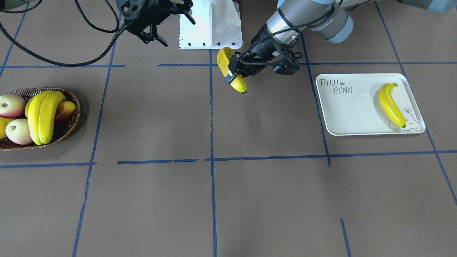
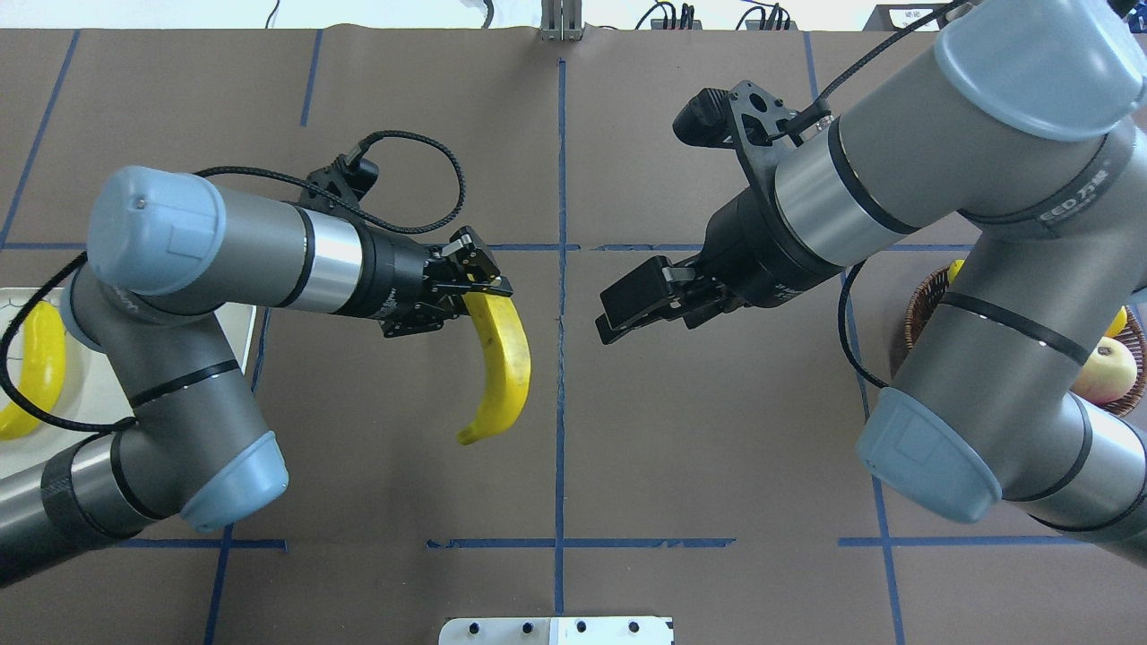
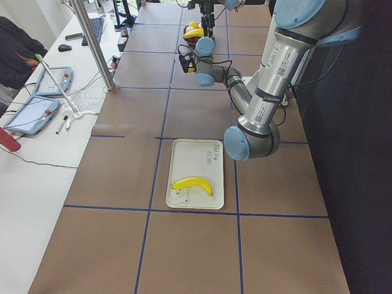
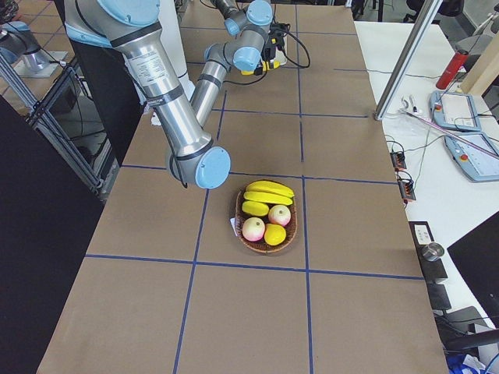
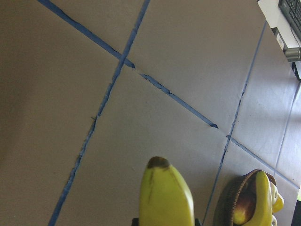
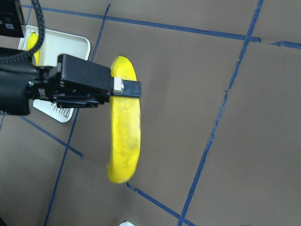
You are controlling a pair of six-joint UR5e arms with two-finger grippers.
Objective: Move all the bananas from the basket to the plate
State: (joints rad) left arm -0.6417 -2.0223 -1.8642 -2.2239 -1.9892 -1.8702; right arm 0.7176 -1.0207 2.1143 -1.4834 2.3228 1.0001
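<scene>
Left tool [image 2: 484, 282]: clamped on the held banana [image 2: 504, 358] above the counter [image 1: 267, 200].
Right tool [image 2: 614, 321]: fingers apart, empty.
Plate [image 1: 342, 114]: second banana [image 1: 391, 104] lies on it.
Basket [image 1: 73, 117]: two bananas [image 1: 42, 116] among other fruit [image 1: 19, 131].

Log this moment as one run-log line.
left gripper: shut on curved yellow banana, aloft | right gripper: open, empty | cream-white rectangular plate: one banana | brown wicker basket: two bananas

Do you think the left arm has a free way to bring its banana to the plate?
Probably yes: the left end effector holds the banana over bare table, nothing stands between it and the plate, and the one banana there leaves it mostly free.
</scene>
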